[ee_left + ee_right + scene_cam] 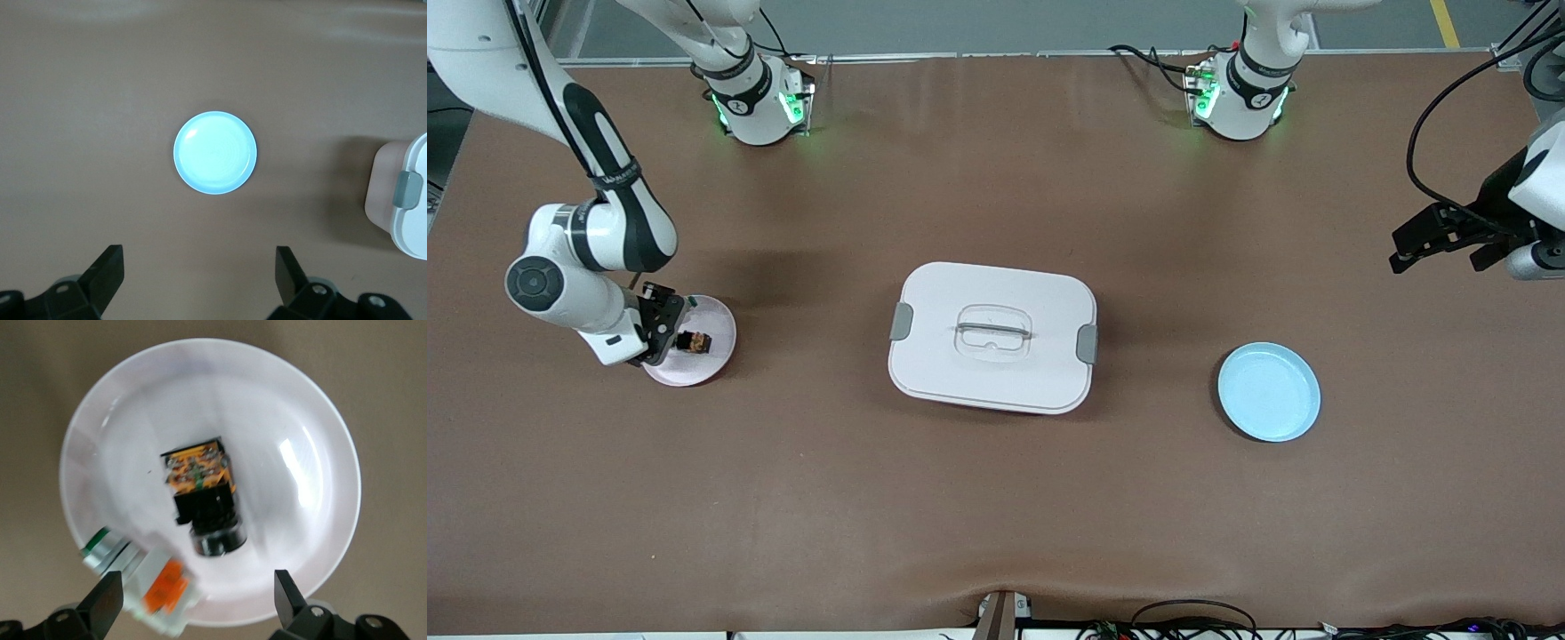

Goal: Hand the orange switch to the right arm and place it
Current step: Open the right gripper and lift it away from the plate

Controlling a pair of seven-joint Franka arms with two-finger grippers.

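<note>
This looks like a robotics lab: two white arms are bolted on a wide table [996, 498] covered with a brown mat, green lights glow at their bases, and black cables [1192, 613] lie along the table edge

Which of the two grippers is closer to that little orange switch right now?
The right gripper: it is open just above the orange switch on the pink plate. The left gripper hangs open over the table's other end, near the blue plate.

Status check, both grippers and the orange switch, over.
Right gripper open over pink plate. Orange switch lying on it. Left gripper open, waiting above blue plate.
</note>
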